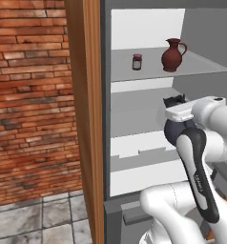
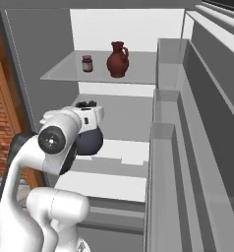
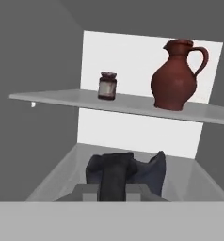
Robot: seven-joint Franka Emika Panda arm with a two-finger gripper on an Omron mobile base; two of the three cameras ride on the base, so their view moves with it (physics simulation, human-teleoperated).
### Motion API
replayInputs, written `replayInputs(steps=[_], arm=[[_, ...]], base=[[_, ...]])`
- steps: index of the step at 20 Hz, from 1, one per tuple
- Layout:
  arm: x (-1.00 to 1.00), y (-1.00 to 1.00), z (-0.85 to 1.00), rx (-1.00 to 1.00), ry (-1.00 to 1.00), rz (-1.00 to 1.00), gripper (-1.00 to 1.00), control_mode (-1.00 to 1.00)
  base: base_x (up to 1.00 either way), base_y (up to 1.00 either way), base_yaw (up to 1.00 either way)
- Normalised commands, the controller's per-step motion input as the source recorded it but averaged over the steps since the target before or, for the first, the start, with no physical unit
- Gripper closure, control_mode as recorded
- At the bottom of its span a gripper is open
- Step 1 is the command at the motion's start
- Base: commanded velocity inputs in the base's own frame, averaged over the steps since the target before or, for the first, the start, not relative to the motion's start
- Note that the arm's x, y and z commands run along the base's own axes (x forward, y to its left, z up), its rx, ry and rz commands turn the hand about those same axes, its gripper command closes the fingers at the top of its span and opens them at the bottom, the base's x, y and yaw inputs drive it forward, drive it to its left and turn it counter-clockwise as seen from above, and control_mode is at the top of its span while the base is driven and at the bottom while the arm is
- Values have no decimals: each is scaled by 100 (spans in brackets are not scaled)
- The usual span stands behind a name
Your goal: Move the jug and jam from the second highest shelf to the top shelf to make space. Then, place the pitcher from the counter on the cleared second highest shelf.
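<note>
While the dark blue-black pitcher (image 2: 88,140) hangs over the second highest shelf (image 2: 124,115), the jaws are clamped on its handle and the white arm (image 1: 201,162) reaches in bent. Above, the red-brown jug (image 1: 173,55) and jam (image 1: 137,61) stand apart on the top shelf (image 1: 201,66) of the grey cabinet (image 2: 188,147), beside a brick wall (image 1: 29,95).

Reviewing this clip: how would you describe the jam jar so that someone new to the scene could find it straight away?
Look into the open grey cabinet beside the wooden post, at the top shelf, the highest pale grey board. Two things stand on it, apart from each other: the red-brown jug and, to its left, the jam. The jam is the far smaller one, a glass jar with dark lid and pale label.
</note>
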Motion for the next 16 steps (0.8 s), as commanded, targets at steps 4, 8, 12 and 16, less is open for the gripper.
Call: replayInputs(steps=[4, 8, 12, 16], arm=[[45, -2, -19, 10, -24, 0, 100, -100], [40, -3, -5, 6, -8, 0, 100, -100], [26, -11, 0, 2, 0, 0, 100, -100], [21, -14, 0, 2, 0, 0, 100, -100]], base=[[0, 0, 0], [0, 0, 0], [0, 0, 0], [0, 0, 0]])
